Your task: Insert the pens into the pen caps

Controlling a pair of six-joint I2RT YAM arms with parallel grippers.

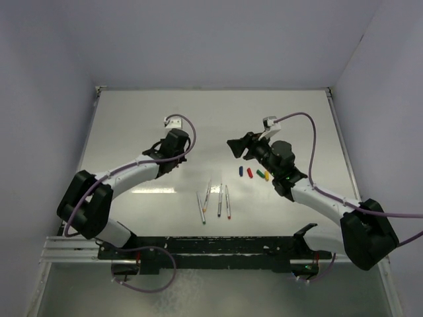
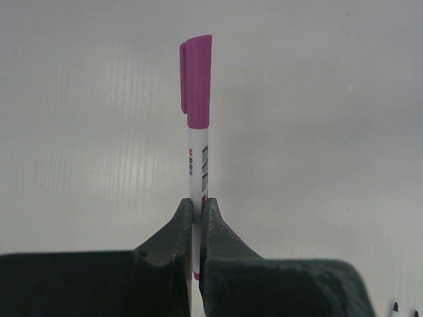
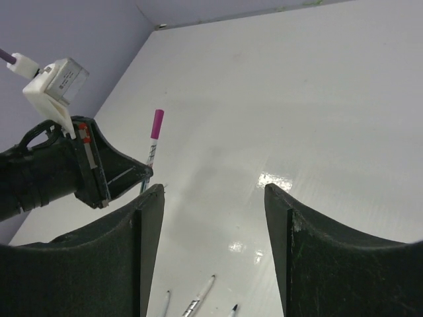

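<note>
Purple-capped pen (image 2: 197, 155) pinched in left hand (image 2: 197, 206), right hand (image 3: 215, 195) agape

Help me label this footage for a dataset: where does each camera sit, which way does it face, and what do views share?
Top external: above and behind the bases, looking down on the table; left arm and right arm show.
Left wrist: looks along the shut left end effector at its purple-capped pen.
Right wrist: looks past the open right end effector toward the left arm.
Shared: both wrist views show that pen.
</note>
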